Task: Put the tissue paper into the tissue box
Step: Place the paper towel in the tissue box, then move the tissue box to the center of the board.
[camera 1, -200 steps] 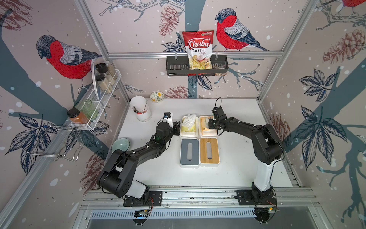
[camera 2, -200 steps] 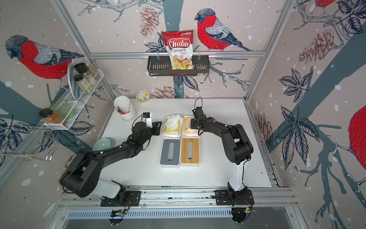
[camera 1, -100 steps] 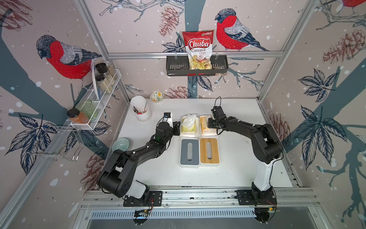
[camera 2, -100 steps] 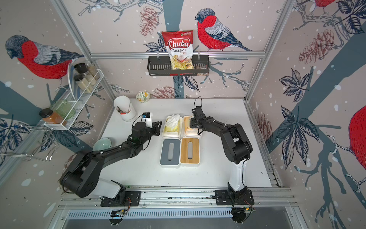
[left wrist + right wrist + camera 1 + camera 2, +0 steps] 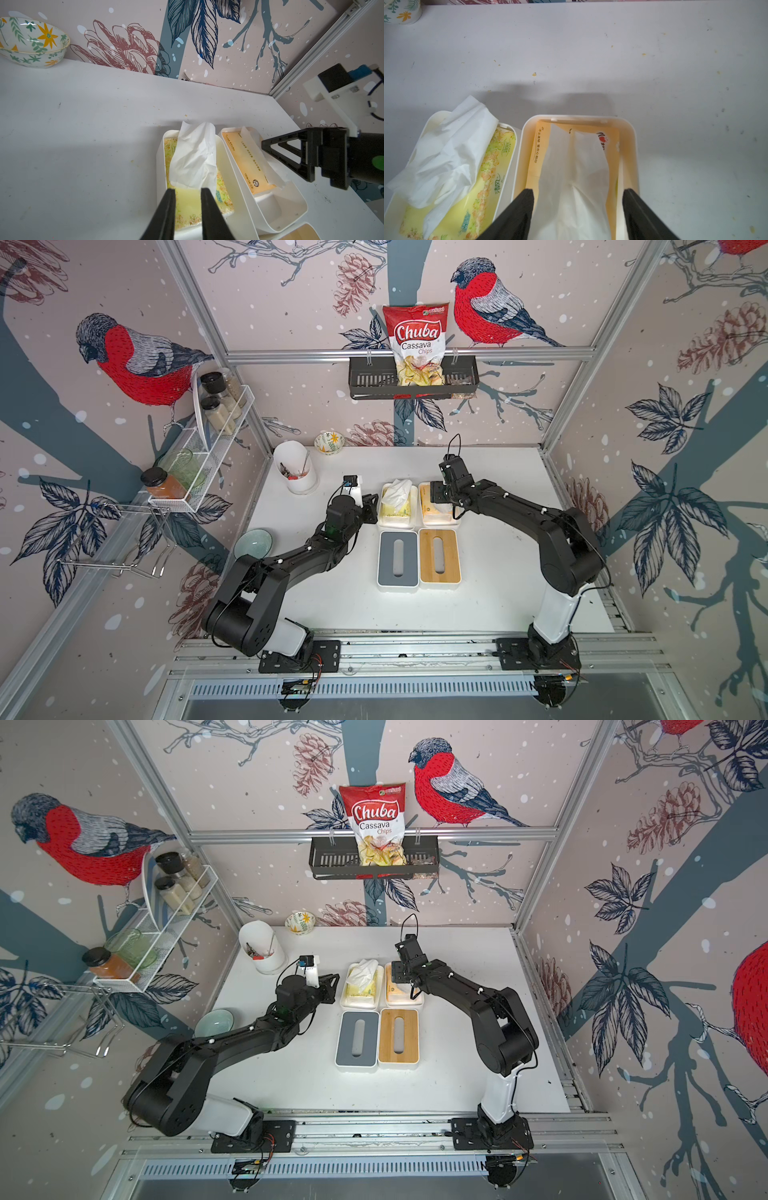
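Observation:
Two open white tissue boxes stand side by side at the back of the table. In the left tissue box [image 5: 397, 526] lies a yellow floral tissue pack [image 5: 187, 207], with crumpled white tissue paper [image 5: 397, 491] standing up out of it. The right tissue box [image 5: 632, 145] holds an orange tissue pack [image 5: 538, 158], and a white sheet [image 5: 575, 166] stands up out of its top. My right gripper [image 5: 578, 193] hangs open over that sheet, its jaws wide apart and gripping nothing. My left gripper [image 5: 188, 192] sits at the left box's left side, its jaws narrowly apart and empty.
A grey slotted lid [image 5: 397, 558] and a bamboo slotted lid [image 5: 439, 556] lie in front of the boxes. A white utensil cup [image 5: 296, 472], a floral bowl [image 5: 329, 442] and a teal bowl [image 5: 252, 542] stand to the left. Racks hang on the walls.
My right gripper's jaws have spread wide apart over the orange pack. The left arm and its gripper have not moved.

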You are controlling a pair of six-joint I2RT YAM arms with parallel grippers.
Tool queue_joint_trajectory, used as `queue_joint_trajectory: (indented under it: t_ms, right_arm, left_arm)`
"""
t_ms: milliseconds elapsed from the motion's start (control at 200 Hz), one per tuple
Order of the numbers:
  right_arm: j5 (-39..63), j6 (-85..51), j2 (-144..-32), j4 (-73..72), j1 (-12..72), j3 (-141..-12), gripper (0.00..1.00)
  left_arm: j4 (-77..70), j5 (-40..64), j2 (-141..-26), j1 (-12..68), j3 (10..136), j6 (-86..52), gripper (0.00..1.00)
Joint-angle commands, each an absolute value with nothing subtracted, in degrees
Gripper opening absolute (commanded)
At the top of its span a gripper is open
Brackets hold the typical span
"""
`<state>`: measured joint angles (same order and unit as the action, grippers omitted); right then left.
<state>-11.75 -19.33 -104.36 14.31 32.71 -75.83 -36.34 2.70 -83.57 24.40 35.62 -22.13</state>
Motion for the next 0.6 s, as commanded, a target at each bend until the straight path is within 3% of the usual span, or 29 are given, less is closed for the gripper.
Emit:
queue_joint_trajectory:
  t_ms: [0, 200, 405, 590]
  right_arm:
    - [-16.04, -18.20, -101.06, 15.91, 32.96, -74.46, 0.72]
    - [-20.47, -16.93, -95.64, 13.33, 31.92, -67.79, 0.70]
    - [-16.46, -15.78, -90.39, 3.08, 29.36, -57.85, 0.69]
    - [-14.86, -13.35, -88.33, -0.21, 28.75, -54.58, 0.68]
  left_arm:
    - [-36.87, 1.68, -83.50, 24.35, 35.96, -21.74, 0.26]
    - [-32.62, -1.02, -82.98, 24.34, 37.32, -21.71, 0.26]
    - [-23.17, -3.66, -80.75, 24.35, 40.19, -21.29, 0.22]
    - [-15.01, -4.58, -79.41, 24.37, 42.53, -20.50, 0.27]
